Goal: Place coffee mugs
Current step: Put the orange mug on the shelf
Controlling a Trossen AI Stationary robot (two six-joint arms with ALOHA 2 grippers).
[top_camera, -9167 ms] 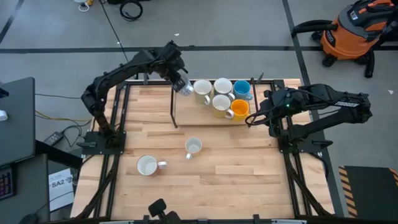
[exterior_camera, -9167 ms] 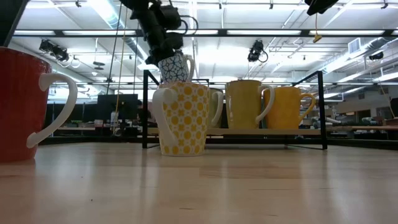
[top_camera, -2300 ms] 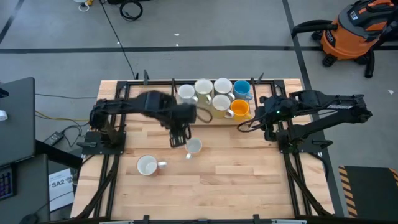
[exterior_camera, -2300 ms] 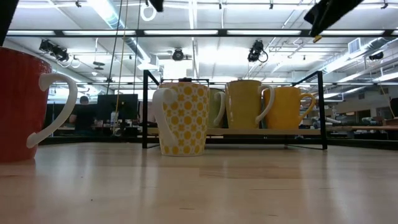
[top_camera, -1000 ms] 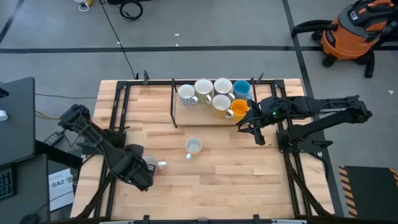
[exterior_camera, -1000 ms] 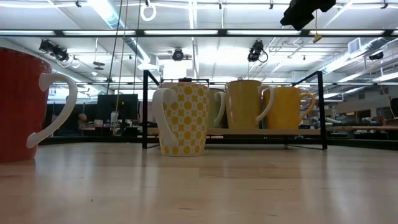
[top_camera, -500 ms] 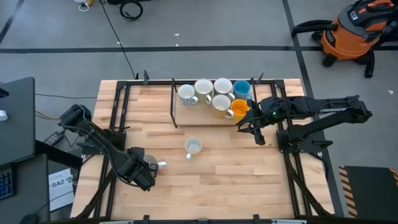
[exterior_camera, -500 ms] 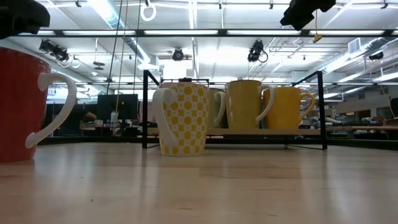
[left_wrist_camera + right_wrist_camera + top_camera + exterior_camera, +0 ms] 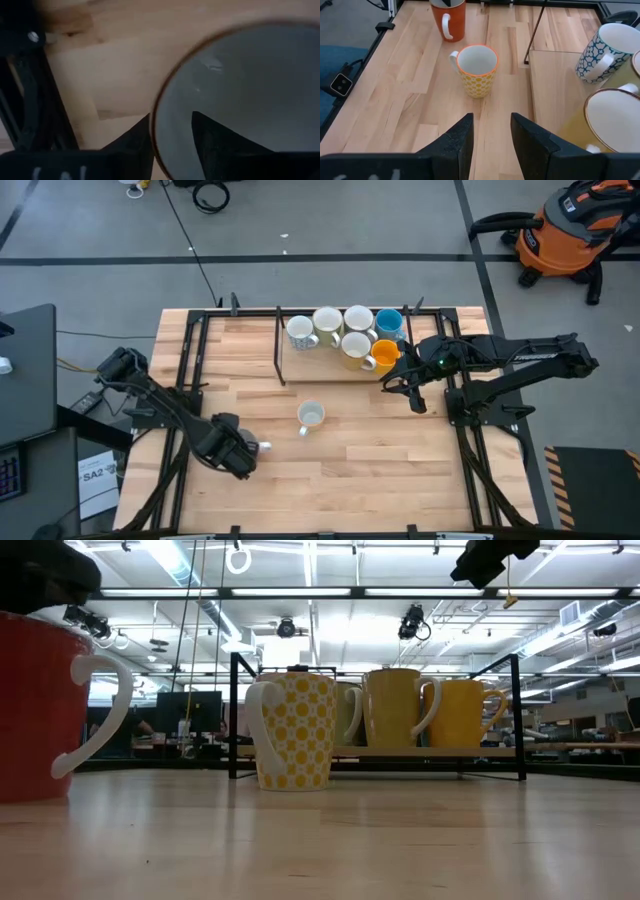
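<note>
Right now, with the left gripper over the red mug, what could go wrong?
1. The left gripper straddles the rim of the red mug, one finger inside; a thin rim grip may slip.
2. The red mug may tip when lifted.
3. The yellow dotted mug stands nearby and might be bumped.

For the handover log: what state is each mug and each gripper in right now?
left gripper: open, fingers astride red mug rim.
right gripper: open, empty, beside rack.
red mug: upright on table.
yellow-dotted mug: upright, alone mid-table.
six rack mugs: upright, grouped together.
</note>
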